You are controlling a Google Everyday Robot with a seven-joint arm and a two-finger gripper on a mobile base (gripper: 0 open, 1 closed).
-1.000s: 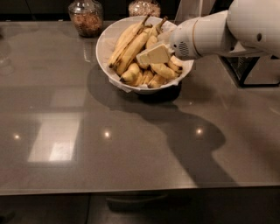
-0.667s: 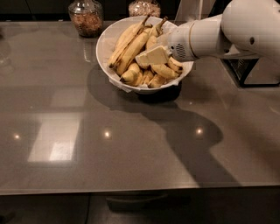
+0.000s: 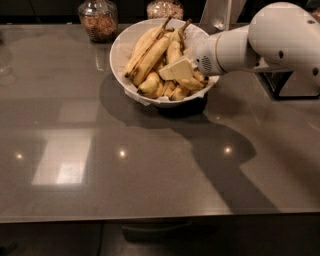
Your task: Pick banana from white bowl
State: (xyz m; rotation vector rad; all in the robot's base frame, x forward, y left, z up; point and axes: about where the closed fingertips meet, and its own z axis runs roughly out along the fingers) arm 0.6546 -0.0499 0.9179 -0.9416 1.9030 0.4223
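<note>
The white bowl [image 3: 126,46] stands at the back middle of the grey table, full of bananas. The banana [image 3: 174,49] is thick and curved, with a dark stem pointing up at the bowl's far rim. It lies right of two long, straighter bananas [image 3: 147,50]. Short stubby bananas [image 3: 150,85] lie at the bowl's front. My gripper [image 3: 177,70] reaches in from the right on a white arm [image 3: 240,47]. It sits low in the bowl, over the curved banana's lower part, which it hides.
Two glass jars stand behind the bowl: one with brown contents [image 3: 98,19] at the back left, one [image 3: 165,8] right behind the rim. A dark frame [image 3: 280,85] stands at the right edge. The grey tabletop [image 3: 150,165] stretches toward the front.
The arm has shifted slightly left and the gripper sits a little lower among the bananas. The bowl and bananas have not visibly moved.
</note>
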